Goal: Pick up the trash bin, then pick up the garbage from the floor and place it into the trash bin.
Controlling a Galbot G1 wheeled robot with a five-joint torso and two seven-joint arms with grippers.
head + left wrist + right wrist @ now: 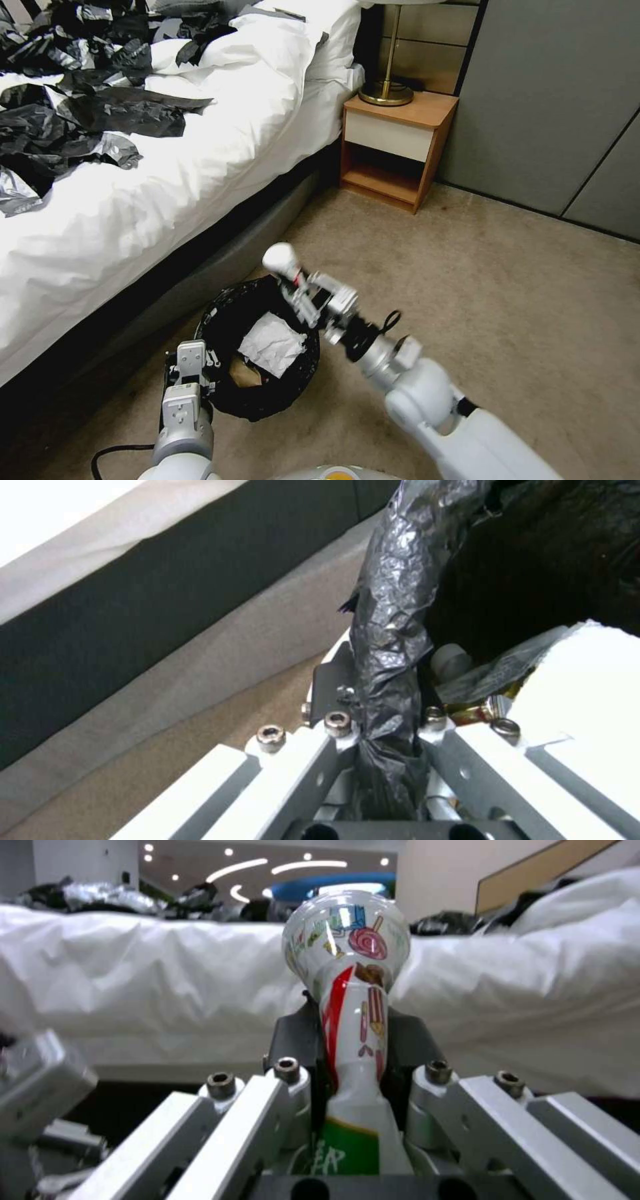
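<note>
The trash bin (223, 313), lined with a glossy black bag, sits low beside the bed. My left gripper (193, 373) is shut on its left rim; in the left wrist view the fingers of the left gripper (383, 700) pinch the crinkled bag edge (390, 630). Inside lie a white tissue (272, 343), a brown paper bag (243, 375) and a gold wrapper (473, 712). My right gripper (300, 290) hovers over the bin's far rim, shut on a small printed plastic bottle (283, 260). In the right wrist view that bottle (347, 990) stands up between the right gripper's (350, 1040) fingers.
A bed with a white duvet (167, 167) runs along the left, strewn with black-and-silver plastic sheets (80, 93). A wooden nightstand (393, 143) with a brass lamp (387, 90) stands behind, against grey wall panels (553, 100). Beige carpet (500, 280) lies open to the right.
</note>
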